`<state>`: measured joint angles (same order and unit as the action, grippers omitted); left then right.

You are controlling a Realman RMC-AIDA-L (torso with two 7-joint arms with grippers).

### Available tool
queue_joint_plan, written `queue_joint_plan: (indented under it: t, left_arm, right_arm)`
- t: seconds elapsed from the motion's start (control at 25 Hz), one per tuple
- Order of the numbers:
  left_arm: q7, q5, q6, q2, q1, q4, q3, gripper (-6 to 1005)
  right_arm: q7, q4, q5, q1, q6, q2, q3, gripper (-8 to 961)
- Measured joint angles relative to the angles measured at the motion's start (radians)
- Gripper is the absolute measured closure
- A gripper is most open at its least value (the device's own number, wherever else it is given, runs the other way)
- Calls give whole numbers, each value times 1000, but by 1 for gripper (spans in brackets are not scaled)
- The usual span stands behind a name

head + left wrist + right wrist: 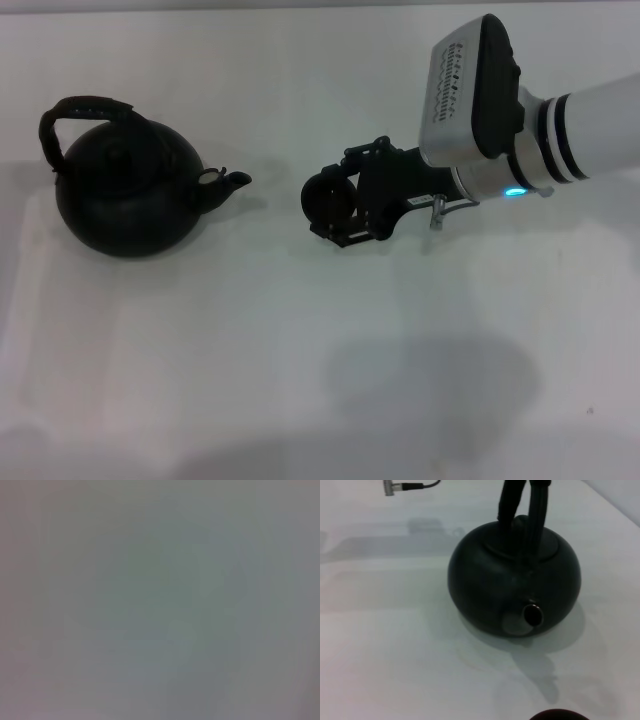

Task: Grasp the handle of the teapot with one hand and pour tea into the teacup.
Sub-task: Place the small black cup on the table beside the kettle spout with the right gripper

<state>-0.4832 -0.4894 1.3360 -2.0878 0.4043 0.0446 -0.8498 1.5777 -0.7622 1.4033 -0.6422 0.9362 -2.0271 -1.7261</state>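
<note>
From the head view we see the teapot (128,195) standing upright at the left of the white table (300,380), lid on, handle (85,112) arched over it and untouched, spout aimed at the teacup (328,200), which sits near it and which the right gripper (350,210) appears to hold; we judge that a cup carried this way could tip or be knocked by the spout. The left wrist view gives us nothing but a blank grey field, so the left gripper is out of sight. In the right wrist view the spout (532,615) faces us with a dark mouth, the cup's rim (557,715) barely shows, and we cannot tell what either vessel contains
</note>
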Motion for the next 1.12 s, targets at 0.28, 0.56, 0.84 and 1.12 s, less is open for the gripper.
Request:
queue_joint_plan:
  t: [0.28, 0.56, 0.84, 1.12]
  left_arm:
    - [0, 0, -3, 0, 5, 0, 0, 199]
    - [0, 0, -3, 0, 5, 0, 1, 199]
    - [0, 0, -3, 0, 5, 0, 0, 199]
    - [0, 0, -3, 0, 5, 0, 0, 199]
  right_arm:
    - [-14, 19, 2, -9, -45, -1, -23, 225]
    - [-14, 38, 2, -12, -102, -2, -61, 225]
    - [-5, 39, -5, -11, -122, 0, -105, 224]
    - [-3, 34, 0, -5, -118, 1, -111, 224]
